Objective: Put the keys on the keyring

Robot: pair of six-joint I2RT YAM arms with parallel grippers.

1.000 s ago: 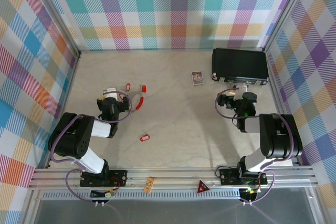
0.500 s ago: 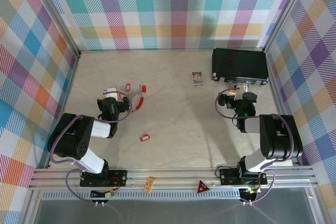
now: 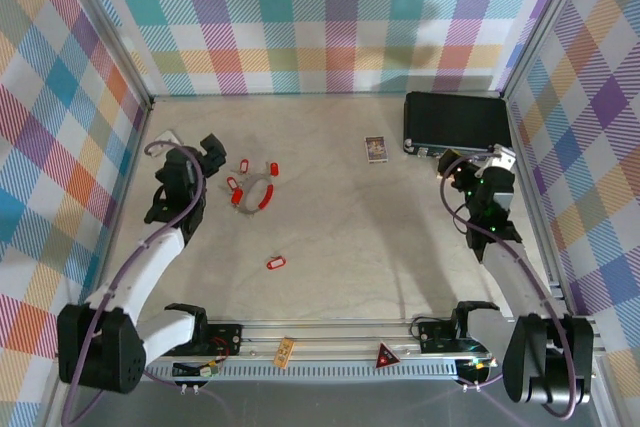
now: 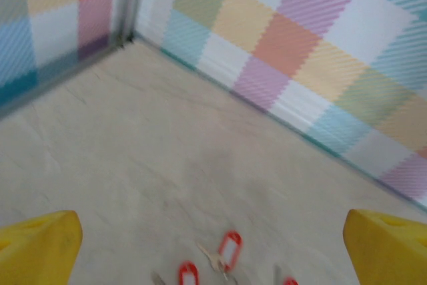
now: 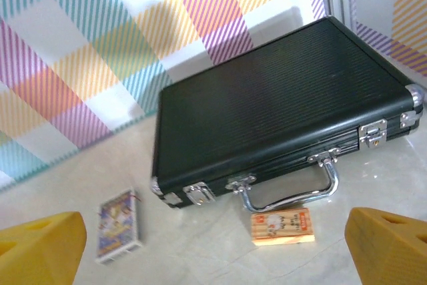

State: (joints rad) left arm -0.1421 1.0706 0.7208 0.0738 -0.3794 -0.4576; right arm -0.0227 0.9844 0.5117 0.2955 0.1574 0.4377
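Overall, pale tabletop (image 3: 400, 227) with red keys (image 3: 276, 263) between 3 plaid walls (image 3: 330, 17).

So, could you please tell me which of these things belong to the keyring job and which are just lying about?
For the job: keyring; red key tags.
Just lying about: black case; picture card; small orange box.

light: bright, even, diffuse | shadows: soft, faint | left wrist view: keys (image 4: 229, 250) blurred | right wrist view: sharp
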